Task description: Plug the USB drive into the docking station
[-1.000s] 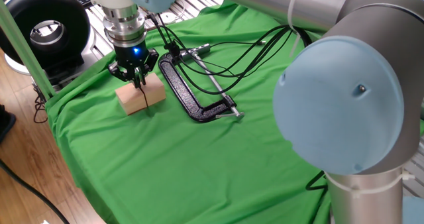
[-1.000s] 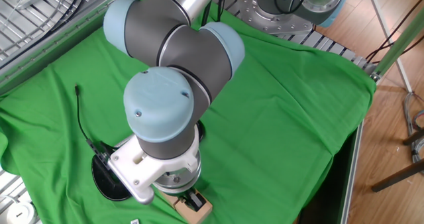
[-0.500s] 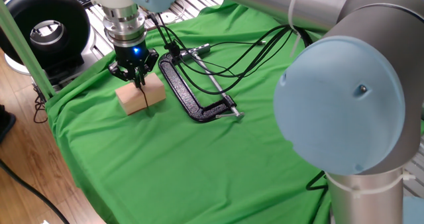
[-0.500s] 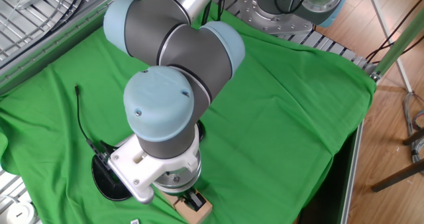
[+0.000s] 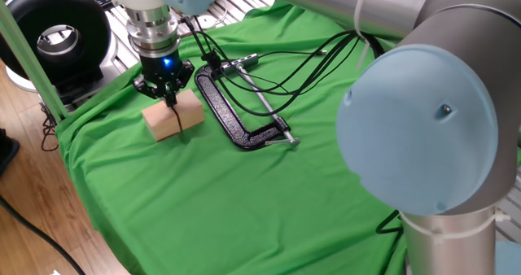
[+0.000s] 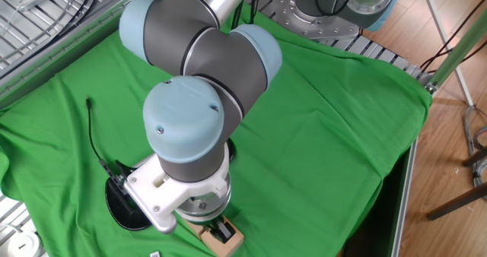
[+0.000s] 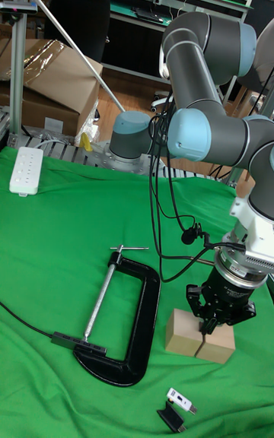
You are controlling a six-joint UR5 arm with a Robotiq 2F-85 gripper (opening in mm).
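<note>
Gripper (image 7: 207, 325) poised low over paired wooden blocks (image 7: 199, 335) on green cloth (image 7: 53, 255). Black C-clamp (image 7: 122, 320) lies left of them; small black-and-silver piece (image 7: 180, 400) lies in front, nearer the camera.

The setting looked like a robotics lab or workshop. The gripper (image 7: 213, 323) worked over a bench draped in a green cloth (image 7: 53, 255), with a black C-clamp (image 7: 129, 331) lying just beside it and black cables (image 5: 301, 59) trailing away behind. Beyond the cloth, farther from the tool, ran slotted aluminium framing (image 6: 34, 10), a white power strip (image 7: 24, 170), folded cardboard (image 7: 53, 77) and a wooden floor (image 6: 456, 158).
</note>
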